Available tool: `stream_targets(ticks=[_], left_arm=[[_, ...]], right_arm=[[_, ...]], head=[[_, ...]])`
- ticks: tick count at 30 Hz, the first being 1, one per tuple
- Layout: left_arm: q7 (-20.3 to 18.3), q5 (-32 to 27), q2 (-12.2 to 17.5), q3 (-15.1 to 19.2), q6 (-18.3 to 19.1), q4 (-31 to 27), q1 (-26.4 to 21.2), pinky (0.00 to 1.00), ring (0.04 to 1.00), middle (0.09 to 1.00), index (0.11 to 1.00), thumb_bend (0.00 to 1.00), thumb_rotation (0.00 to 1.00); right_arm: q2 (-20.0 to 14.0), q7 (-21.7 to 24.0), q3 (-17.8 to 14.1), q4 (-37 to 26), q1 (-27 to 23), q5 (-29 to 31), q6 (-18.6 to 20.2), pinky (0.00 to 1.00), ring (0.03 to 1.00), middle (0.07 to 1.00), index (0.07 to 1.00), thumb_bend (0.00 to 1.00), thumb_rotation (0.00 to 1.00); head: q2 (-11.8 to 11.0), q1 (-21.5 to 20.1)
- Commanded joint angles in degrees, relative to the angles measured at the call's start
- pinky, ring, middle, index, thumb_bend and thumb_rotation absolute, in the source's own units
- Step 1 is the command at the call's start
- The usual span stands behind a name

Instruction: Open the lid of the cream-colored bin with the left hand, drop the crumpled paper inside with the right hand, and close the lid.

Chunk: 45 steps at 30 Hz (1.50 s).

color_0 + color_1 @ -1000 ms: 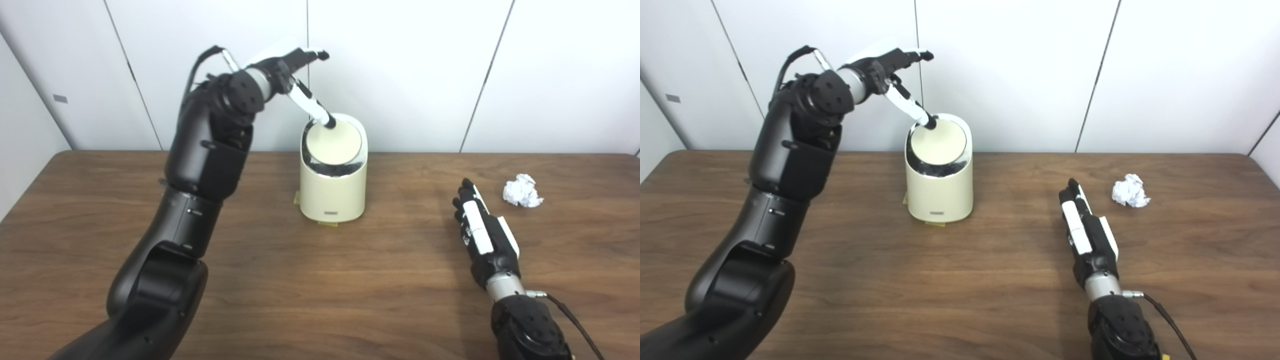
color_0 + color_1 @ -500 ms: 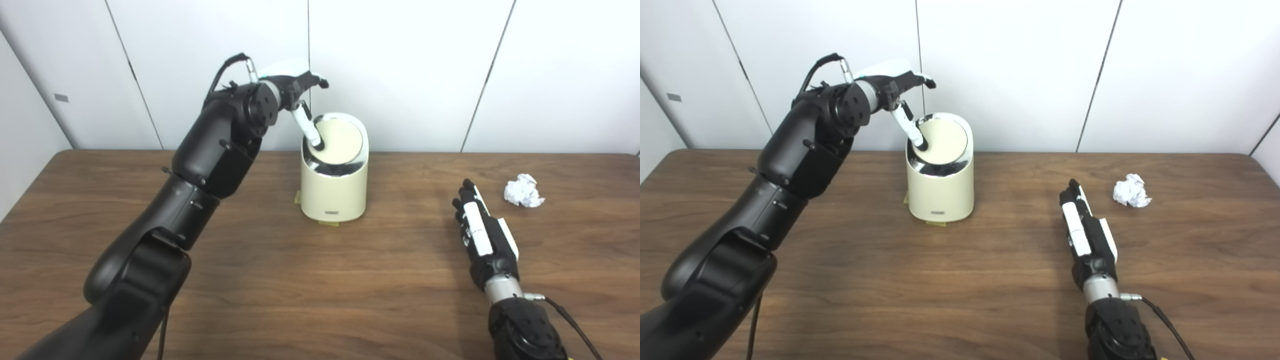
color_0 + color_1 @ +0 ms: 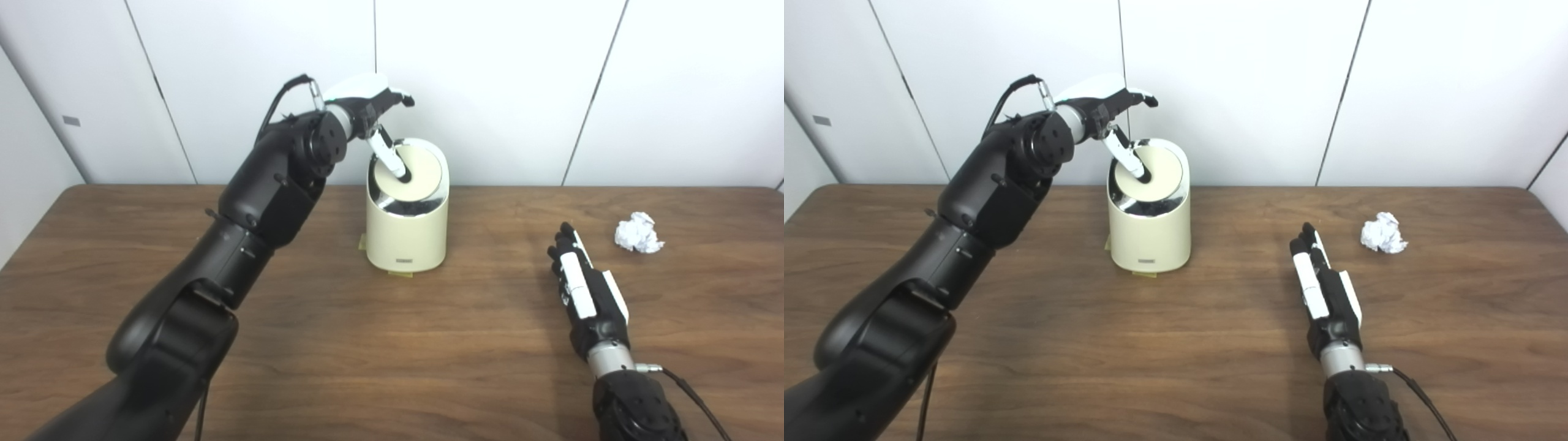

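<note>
Bright, even light from overhead fills both views. The far wall (image 3: 490, 92) is nearly blown out to white. Shadows on the table (image 3: 367, 343) are soft and faint, darkest beside the right hand (image 3: 585, 294). The bin (image 3: 407, 236) rim carries a glossy reflection. Focus is sharp throughout.
</note>
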Motion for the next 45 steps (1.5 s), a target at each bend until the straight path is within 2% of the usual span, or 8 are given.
stream_targets(ticks=[1, 7, 15, 21, 27, 33, 39, 45], left_arm=[[1.31, -0.76, -0.32, 0.71, 0.9, -0.65, -5.08, 0.86, 0.982, 1.0, 0.966, 0.91, 0.17], [1.83, 0.98, 0.0, -2.92, -0.43, 0.14, -4.98, 0.79, 0.934, 0.984, 0.959, 0.95, 0.14], [6.87, 8.99, 0.99, -13.01, -8.36, 2.47, -3.51, 0.99, 0.989, 0.97, 0.943, 1.0, 0.1], [8.69, 16.18, 1.8, -19.94, -11.72, 2.49, -2.37, 1.0, 0.998, 0.964, 0.948, 1.0, 0.1], [10.33, 17.42, 2.04, -20.61, -13.23, 3.39, -1.06, 0.99, 0.991, 0.955, 0.946, 1.0, 0.08], [5.7, 8.25, 1.51, -11.71, -9.64, -0.31, -0.45, 1.0, 0.973, 0.948, 0.941, 0.98, 0.09], [1.89, -5.45, 0.42, 3.53, 1.4, -13.95, 3.33, 0.74, 0.885, 0.931, 0.921, 0.8, 0.23], [7.48, -15.12, -0.86, 15.54, 4.06, -26.39, 12.57, 0.74, 0.836, 0.875, 0.893, 0.59, 0.34]], right_arm=[[-0.02, 0.03, -0.44, -2.49, -0.86, 0.35, -0.68, 1.0, 0.971, 0.996, 0.996, 0.67, 0.84], [-0.27, 0.56, -0.76, -2.91, -0.96, 1.42, -0.23, 1.0, 0.971, 1.0, 0.998, 0.68, 0.85], [0.01, 0.74, -1.0, -3.65, -0.97, 3.16, -0.05, 1.0, 0.967, 0.987, 0.983, 0.75, 0.89], [-0.38, 1.08, -0.67, -3.73, -0.38, 2.82, -0.71, 1.0, 0.976, 1.0, 0.997, 0.75, 0.93], [-0.66, 1.11, -0.71, -3.75, -0.07, 2.7, -0.92, 1.0, 0.977, 1.0, 1.0, 0.74, 0.93], [-0.66, 1.02, -0.77, -3.62, -0.12, 2.68, -0.91, 1.0, 0.98, 1.0, 1.0, 0.75, 0.92], [-0.48, 1.0, -0.85, -4.52, -0.42, 3.14, 0.26, 1.0, 0.978, 1.0, 0.994, 0.72, 0.9], [-1.32, 1.2, -0.65, -4.59, -0.83, 2.5, 0.63, 1.0, 0.976, 1.0, 0.992, 0.73, 0.91]], head=[[0.23, -0.03], [1.0, 0.73], [1.05, 0.69], [1.09, 0.57], [1.12, 0.37], [1.21, 0.46], [1.07, 0.28], [1.17, -0.73]])
